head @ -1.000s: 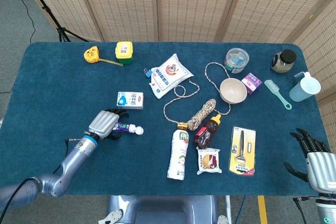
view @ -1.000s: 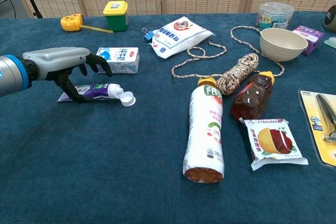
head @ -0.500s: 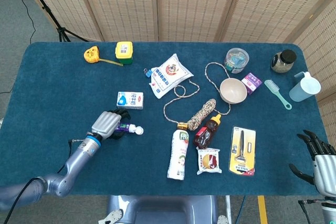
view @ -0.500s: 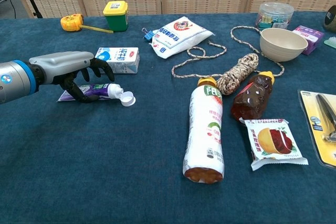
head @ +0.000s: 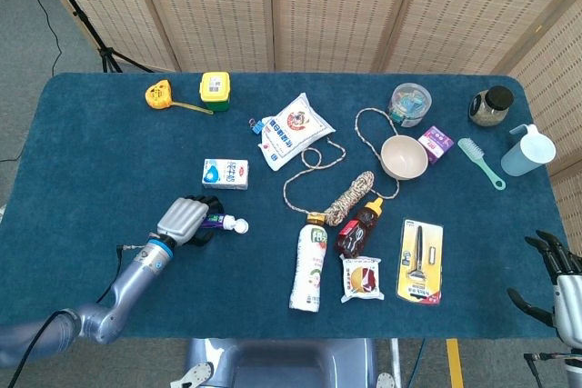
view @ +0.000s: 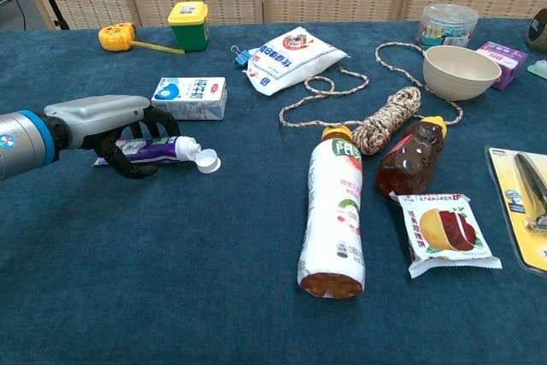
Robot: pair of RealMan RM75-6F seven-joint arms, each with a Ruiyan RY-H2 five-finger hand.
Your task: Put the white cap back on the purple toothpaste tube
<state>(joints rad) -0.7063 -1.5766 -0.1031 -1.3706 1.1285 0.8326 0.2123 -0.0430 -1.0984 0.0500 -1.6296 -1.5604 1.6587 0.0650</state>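
We've got the left robot hand [view: 120, 130] wrapped round the purple toothpaste tube [view: 158, 149] lying on the counter [view: 171, 271], white cap [view: 208, 161] hanging open at its nozzle; right robot hand [head: 562, 283] is spread w/ nothing in it, so grip firm & keep the nozzle reachable.

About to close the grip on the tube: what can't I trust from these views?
- Left hand contact with the toothpaste tube: curled fingers hide it in both views.
- Cap hinge: too small to tell.
- Right hand: cut off by the head view's edge, absent from chest view.
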